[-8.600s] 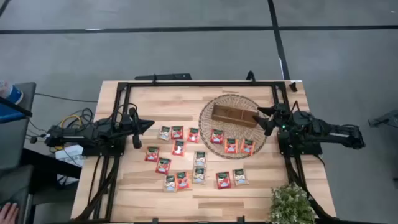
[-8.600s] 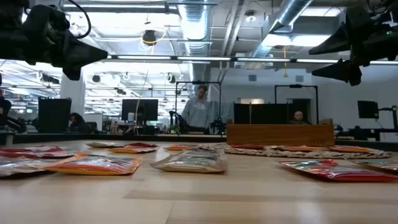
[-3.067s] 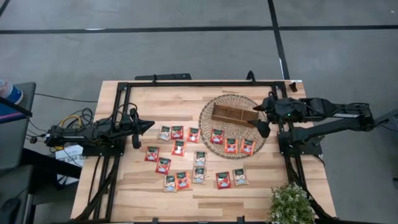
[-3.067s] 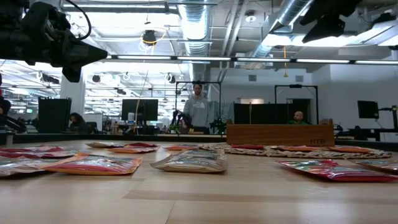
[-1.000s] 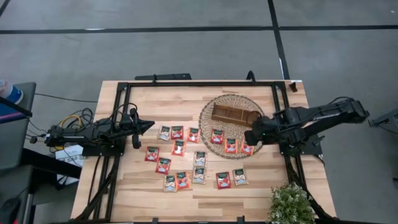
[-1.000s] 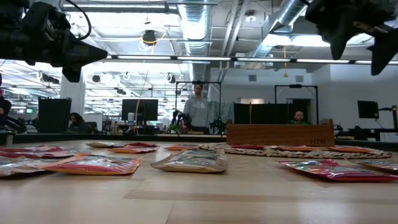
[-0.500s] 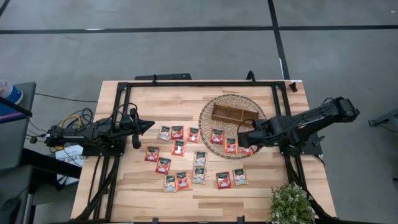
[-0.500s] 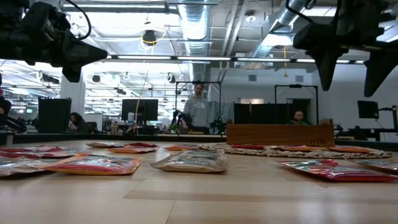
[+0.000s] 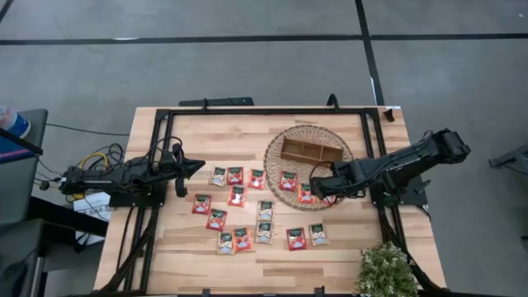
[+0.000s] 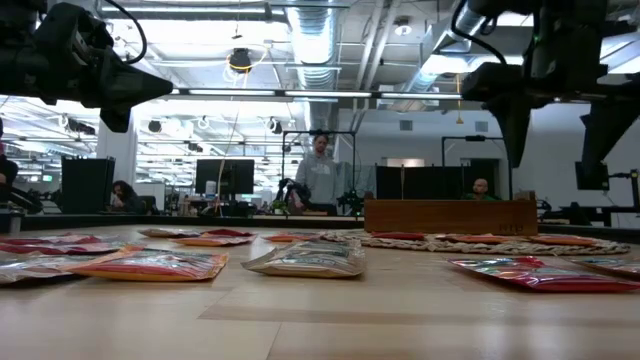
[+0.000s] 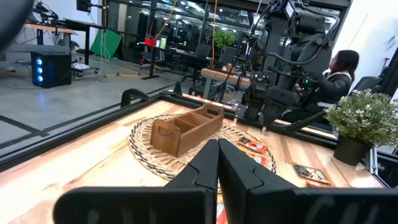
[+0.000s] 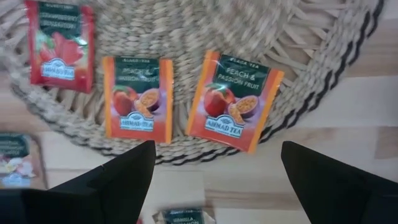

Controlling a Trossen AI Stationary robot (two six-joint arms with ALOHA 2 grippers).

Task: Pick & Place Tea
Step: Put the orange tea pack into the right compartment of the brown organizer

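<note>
Fifteen tea sachets (image 9: 236,196) lie flat: three on the wicker mat (image 9: 290,136), twelve on the table (image 9: 190,124). One wooden tray (image 9: 311,153) stands on the mat. Right gripper (image 9: 314,191) hovers over them, jaws wide, empty; left gripper (image 9: 196,165) is closed.

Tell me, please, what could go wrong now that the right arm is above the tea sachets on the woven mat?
1. Two orange sachets lie close together on the wicker mat. The right gripper, jaws open, might catch both.
2. The sachets lie flat, so the jaws may scrape the weave and slide one away.
3. The wooden tray stands near; the arm could bump it.
</note>
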